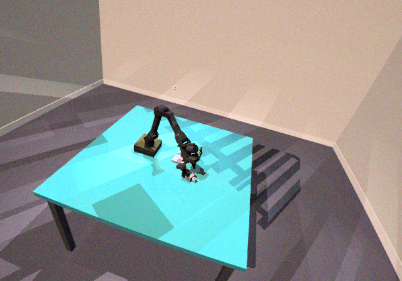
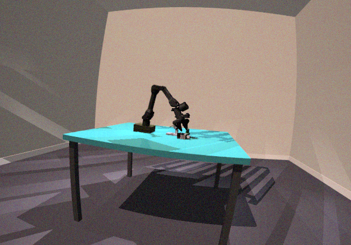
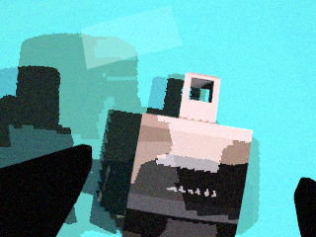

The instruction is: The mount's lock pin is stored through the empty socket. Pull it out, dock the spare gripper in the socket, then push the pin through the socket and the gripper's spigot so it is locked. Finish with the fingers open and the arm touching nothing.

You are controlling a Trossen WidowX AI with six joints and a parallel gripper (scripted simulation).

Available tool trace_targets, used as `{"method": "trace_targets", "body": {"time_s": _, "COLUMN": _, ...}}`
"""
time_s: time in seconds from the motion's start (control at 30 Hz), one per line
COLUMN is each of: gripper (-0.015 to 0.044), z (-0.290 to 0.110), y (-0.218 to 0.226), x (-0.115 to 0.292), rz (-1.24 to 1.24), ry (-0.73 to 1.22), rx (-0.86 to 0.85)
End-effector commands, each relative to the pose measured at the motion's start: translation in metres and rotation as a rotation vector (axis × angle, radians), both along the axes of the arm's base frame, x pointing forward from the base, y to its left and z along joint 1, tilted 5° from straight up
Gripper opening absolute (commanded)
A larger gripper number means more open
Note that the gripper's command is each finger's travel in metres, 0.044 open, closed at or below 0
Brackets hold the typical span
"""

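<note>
The spare gripper lies flat on the cyan table. It is a pale pink and dark block, and its small square spigot with a hole through it points away from me in the wrist view. My gripper hangs just above it, pointing down. It is open and empty, with one finger on each side of the block. A pale mount lies on the table behind the arm. I cannot make out the lock pin.
The arm's dark base block stands on the table at the back left. The table's right edge is a little way to the right of the spare gripper.
</note>
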State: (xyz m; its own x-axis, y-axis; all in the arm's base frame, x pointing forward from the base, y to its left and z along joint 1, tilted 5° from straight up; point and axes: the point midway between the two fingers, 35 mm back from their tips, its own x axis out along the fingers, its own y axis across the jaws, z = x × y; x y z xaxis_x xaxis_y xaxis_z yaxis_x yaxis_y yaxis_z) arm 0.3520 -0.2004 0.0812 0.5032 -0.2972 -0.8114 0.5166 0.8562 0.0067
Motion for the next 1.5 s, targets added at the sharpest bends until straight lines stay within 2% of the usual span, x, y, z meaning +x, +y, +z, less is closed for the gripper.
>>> {"method": "trace_targets", "body": {"time_s": 0.0, "gripper": 0.0440, "z": -0.005, "y": -0.001, "x": 0.002, "rz": 0.000, "ry": -0.010, "rx": -0.004}}
{"method": "trace_targets", "body": {"time_s": 1.37, "gripper": 0.0440, "z": -0.063, "y": -0.002, "x": 0.007, "rz": 0.000, "ry": -0.010, "rx": -0.004}}
{"method": "trace_targets", "body": {"time_s": 1.47, "gripper": 0.0361, "z": -0.063, "y": -0.002, "x": 0.007, "rz": 0.000, "ry": -0.010, "rx": -0.004}}
